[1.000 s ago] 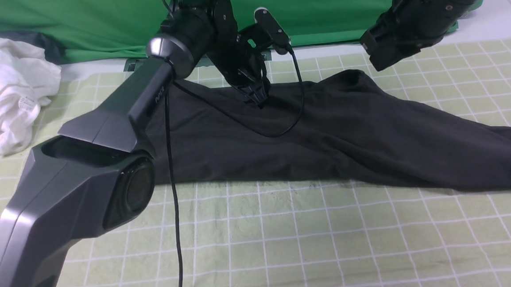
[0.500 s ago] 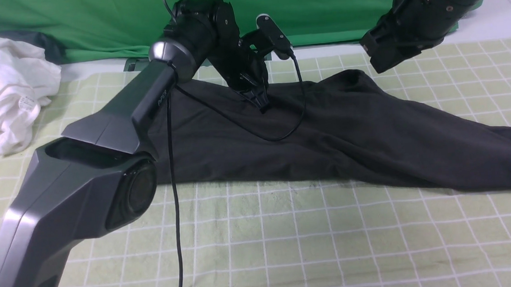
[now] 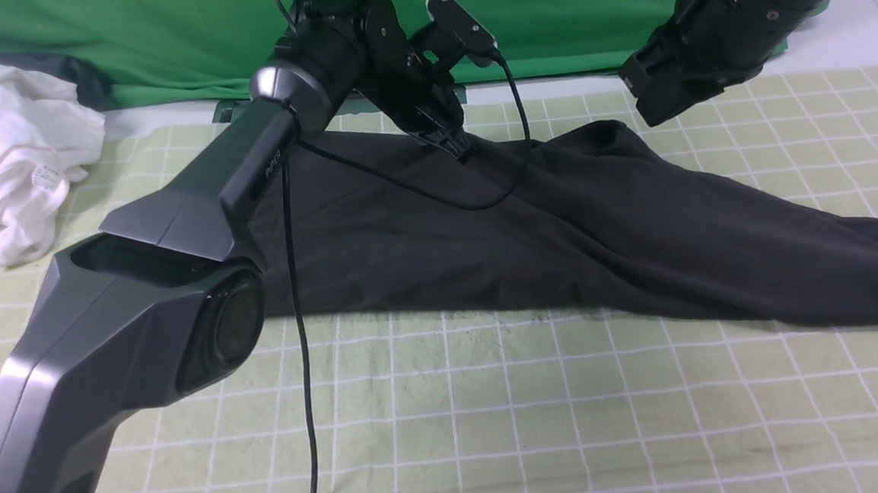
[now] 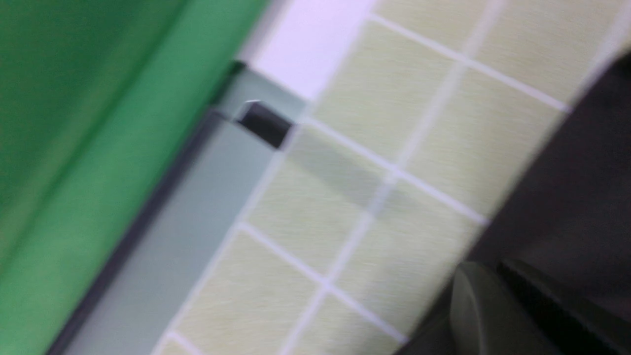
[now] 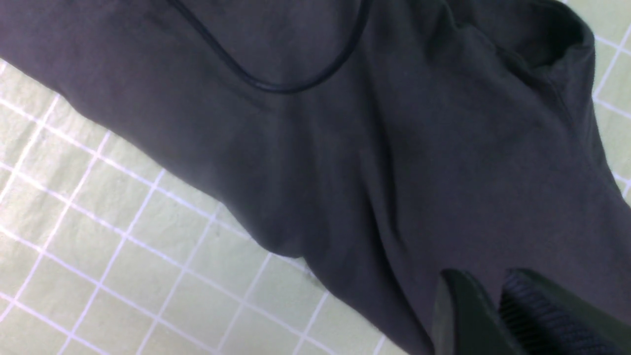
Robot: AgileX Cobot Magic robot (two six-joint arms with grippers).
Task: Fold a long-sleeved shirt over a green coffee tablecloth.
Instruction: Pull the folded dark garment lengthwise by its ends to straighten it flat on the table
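The black long-sleeved shirt [image 3: 560, 231] lies spread across the green coffee tablecloth [image 3: 496, 426], one sleeve trailing off to the right. My left gripper [image 3: 462, 152] is at the shirt's far edge, shut on a pinch of that black fabric. In the left wrist view its jaws [image 4: 493, 276] are pressed together against the dark shirt [image 4: 581, 172], beside checked tablecloth [image 4: 345, 197]. My right gripper [image 5: 485, 283] hovers above the shirt [image 5: 345, 148] near its far right shoulder. Its fingers stand a narrow gap apart with nothing between them.
A crumpled white garment [image 3: 6, 151] lies at the far left. A plain deep green backdrop [image 3: 167, 34] hangs behind the table. My left arm [image 3: 146, 310] fills the near left, and its black cable [image 3: 301, 361] hangs down and loops over the shirt.
My left gripper has shut on the shirt's far edge, then risen a little and drawn back toward the backdrop. The right arm has not moved.
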